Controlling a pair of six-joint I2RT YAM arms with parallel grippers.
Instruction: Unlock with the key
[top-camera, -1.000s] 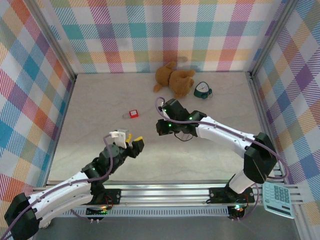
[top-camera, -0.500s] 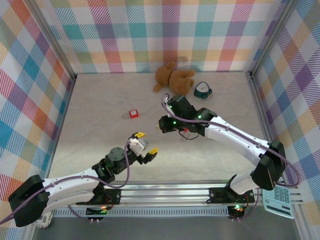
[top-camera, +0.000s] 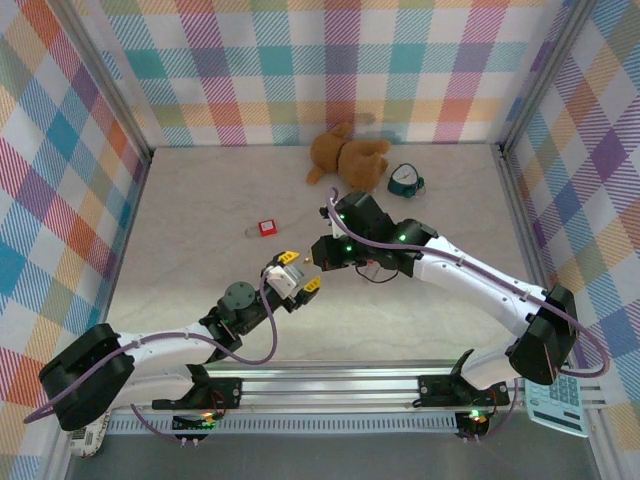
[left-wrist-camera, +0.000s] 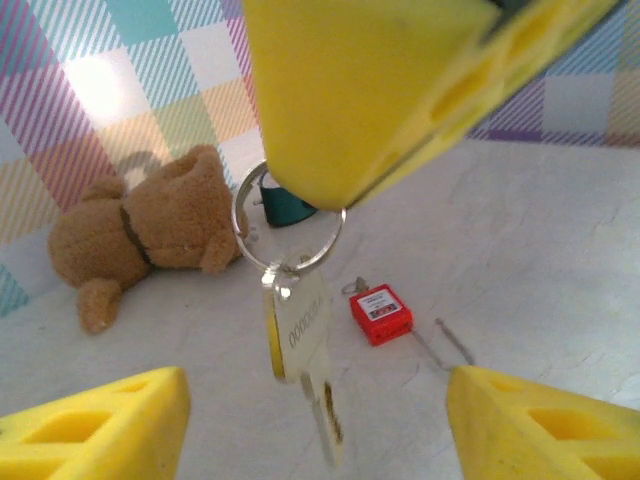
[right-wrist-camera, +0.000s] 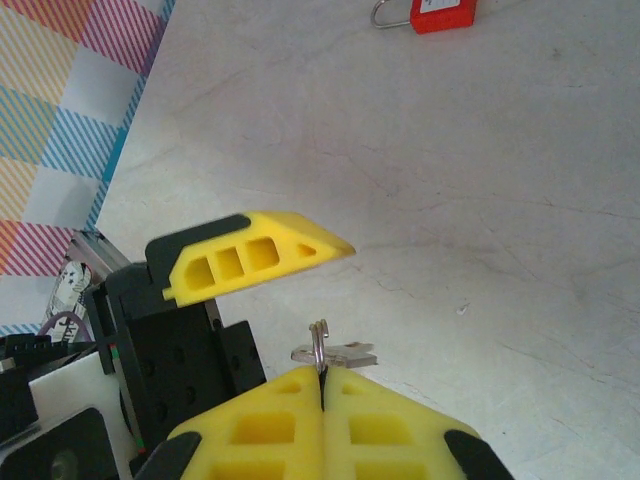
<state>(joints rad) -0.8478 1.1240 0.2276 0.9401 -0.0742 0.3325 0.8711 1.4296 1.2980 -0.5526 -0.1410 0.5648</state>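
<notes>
Though blurry, key (left-wrist-camera: 298, 325) beneath clamped right tool (right-wrist-camera: 322, 372)

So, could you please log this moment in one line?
right gripper: shut on key ring | left gripper: open around dangling key | padlock: untouched

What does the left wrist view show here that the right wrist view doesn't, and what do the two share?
Left wrist: a brown teddy bear lying by the checked wall, a teal object seen through the key's ring, and the key hanging full length between the fingers of the open left hand.
Right wrist: the right hand shut on the key's ring, with one yellow finger of the left hand close beside it.
Both: the key, and the red padlock lying on the table.
</notes>
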